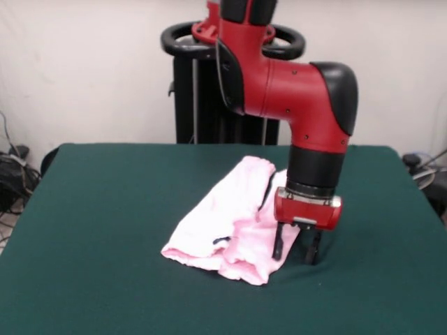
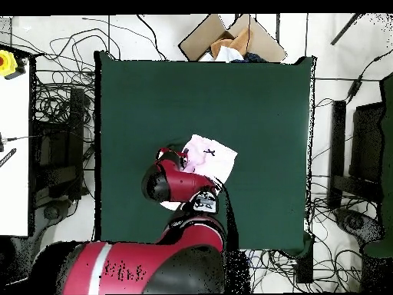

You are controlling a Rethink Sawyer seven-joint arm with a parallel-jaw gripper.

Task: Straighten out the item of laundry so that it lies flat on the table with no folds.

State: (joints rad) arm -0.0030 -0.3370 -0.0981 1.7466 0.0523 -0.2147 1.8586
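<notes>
The pale pink pants (image 1: 223, 220) lie crumpled near the middle of the dark green table (image 1: 105, 209), with folds and a layer doubled over at their near edge. A tiny dark bow (image 1: 221, 240) shows near that edge. My gripper (image 1: 295, 250) points down at a slant at the garment's right edge, low over the table. Its fingers stand apart; the left finger (image 1: 277, 246) is against the pink fabric, the right one is over bare felt. In the overhead view the pants (image 2: 211, 156) show partly under my arm (image 2: 180, 184), which hides the gripper, on the table (image 2: 253, 92).
My pedestal (image 1: 209, 91) stands behind the table's far edge. In the overhead view a cardboard box (image 2: 230, 38) with cloth in it sits beyond the table's top edge, and cables lie on the floor all around. A white surface (image 2: 11, 138) stands at the left.
</notes>
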